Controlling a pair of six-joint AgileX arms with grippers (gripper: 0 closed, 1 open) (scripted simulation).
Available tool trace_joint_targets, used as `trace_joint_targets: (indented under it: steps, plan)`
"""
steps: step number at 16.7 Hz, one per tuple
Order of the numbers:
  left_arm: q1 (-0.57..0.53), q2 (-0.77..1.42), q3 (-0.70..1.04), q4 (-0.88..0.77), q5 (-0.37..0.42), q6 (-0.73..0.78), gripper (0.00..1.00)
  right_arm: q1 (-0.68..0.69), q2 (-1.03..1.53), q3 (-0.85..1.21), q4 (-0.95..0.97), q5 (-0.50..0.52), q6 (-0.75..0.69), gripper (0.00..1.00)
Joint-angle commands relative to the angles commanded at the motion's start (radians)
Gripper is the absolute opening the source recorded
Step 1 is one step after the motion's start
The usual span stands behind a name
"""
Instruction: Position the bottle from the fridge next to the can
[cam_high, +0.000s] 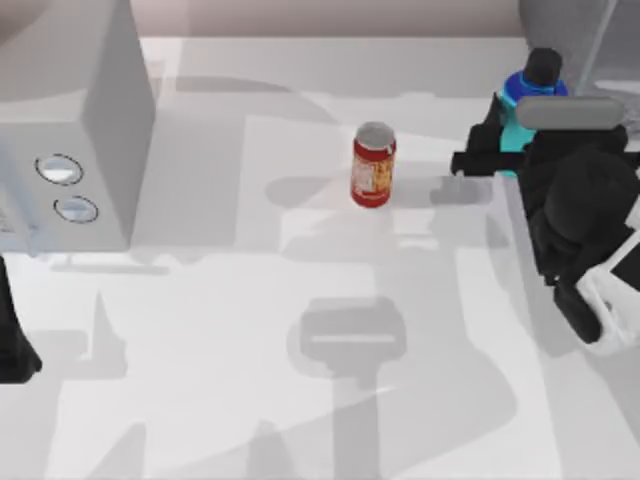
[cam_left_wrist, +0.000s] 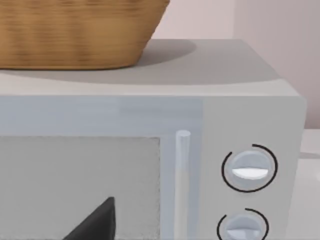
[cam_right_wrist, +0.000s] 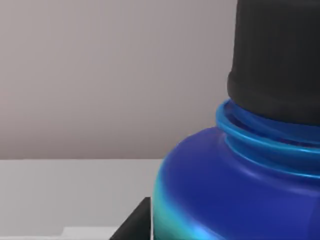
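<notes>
Bottle (cam_high: 522, 112) clamped in right gripper (cam_high: 497, 140), upright beside fridge (cam_high: 585, 35), right of can (cam_high: 374, 165).

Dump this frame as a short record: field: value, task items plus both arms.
bottle: upright at the table's right rear, black cap up, right of the can
can: upright, mid-table, apart from the bottle
right gripper: around the bottle's body
left arm: parked at the table's left edge
box with two dials: left rear, wicker basket on top
</notes>
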Motion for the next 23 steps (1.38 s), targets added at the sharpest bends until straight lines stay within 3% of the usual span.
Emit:
trace_joint_targets:
  steps: [13,23]
  plan:
    - [0.000,0.000,0.000,0.000,0.000,0.000,1.00,0.000,0.000,0.000,0.000,0.000,0.000,0.98]
    - [0.000,0.000,0.000,0.000,0.000,0.000,1.00,0.000,-0.001,-0.004,0.002,0.001,0.000,1.00]
